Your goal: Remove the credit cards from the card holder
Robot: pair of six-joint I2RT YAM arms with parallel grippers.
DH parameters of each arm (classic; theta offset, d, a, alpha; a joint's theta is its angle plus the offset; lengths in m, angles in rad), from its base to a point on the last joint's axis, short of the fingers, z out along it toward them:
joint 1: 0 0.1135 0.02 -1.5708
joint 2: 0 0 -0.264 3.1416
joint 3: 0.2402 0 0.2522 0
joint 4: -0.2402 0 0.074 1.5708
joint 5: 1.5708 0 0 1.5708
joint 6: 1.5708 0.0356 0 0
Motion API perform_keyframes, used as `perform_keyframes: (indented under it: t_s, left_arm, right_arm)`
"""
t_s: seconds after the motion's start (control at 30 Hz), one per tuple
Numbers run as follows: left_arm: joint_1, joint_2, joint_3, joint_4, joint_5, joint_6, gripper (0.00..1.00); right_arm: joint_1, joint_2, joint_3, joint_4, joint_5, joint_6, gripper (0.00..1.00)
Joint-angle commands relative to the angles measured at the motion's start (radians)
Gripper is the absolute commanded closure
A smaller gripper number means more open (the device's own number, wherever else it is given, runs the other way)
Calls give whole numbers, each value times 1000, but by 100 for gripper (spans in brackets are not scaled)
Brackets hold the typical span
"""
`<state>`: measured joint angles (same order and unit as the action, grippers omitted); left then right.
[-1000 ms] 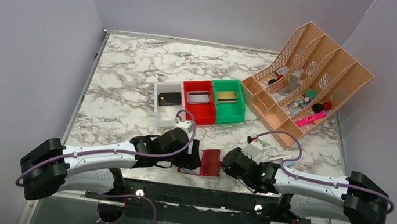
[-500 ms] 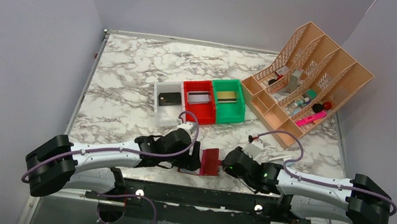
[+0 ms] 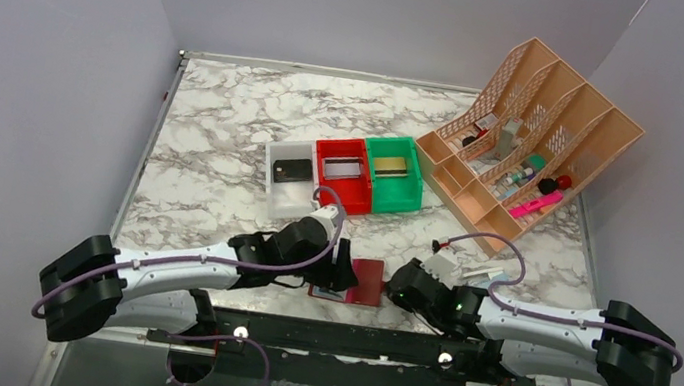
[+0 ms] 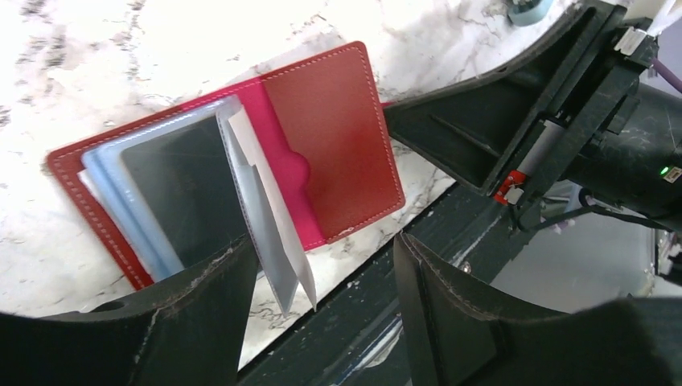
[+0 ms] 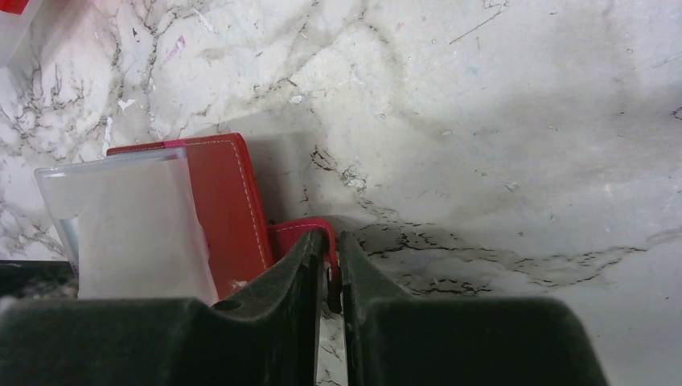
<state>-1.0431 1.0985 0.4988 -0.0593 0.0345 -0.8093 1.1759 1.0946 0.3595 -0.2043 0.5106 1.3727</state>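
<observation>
Evidently the two arms share the work at the near edge of the counter (image 3: 226, 126). The card holder (image 4: 338, 137) lies open and flat between them, its dark-red cover to the right and its light-blue pockets to the left. The right claw (image 5: 328, 277) is closed to a slit on a red edge of the cover. I take this as an anchor, so the holder cannot slide or fold while it is searched. The left claw (image 4: 318, 310) stands wide above the pockets, its jaws either side of a clear sleeve (image 4: 269, 241) that rises from the spine. It grips nothing that I can see (the sleeve stands close to one jaw, but contact is hard to judge). A dark rectangle (image 4: 173, 189) under the blue pocket may be a card not yet taken out.

Farther back, well apart from the holder, three bins stand in a row. The white bin (image 3: 288, 203) holds a black card (image 3: 292, 168), the red bin (image 3: 355, 196) a grey card (image 3: 344, 167), and the green bin (image 3: 404, 198) a gold card (image 3: 394, 166), so sorting one card to a bin seems the plan. A peach organiser (image 3: 571, 114) of odds and ends leans at the far right.

The counter is white with grey marble veining and looks smooth. Plain pale grey walls (image 3: 364, 4) close it in on three sides.
</observation>
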Motion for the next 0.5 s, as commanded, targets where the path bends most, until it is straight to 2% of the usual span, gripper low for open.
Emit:
perform_keyframes:
  t_s: [0.0,0.23,0.47]
  left_arm:
    - [-7,38,22,114,98,14,35]
    - [-20,97,55,194,125,15,39]
    - [-41,174,90,210,124,25,39]
  right_arm:
    - [-4,-16,-5,14,6,1,76]
    - [-4,-104,-16,-27,23,-14,64]
    - [-5,-220,-33,-117,71,21,56]
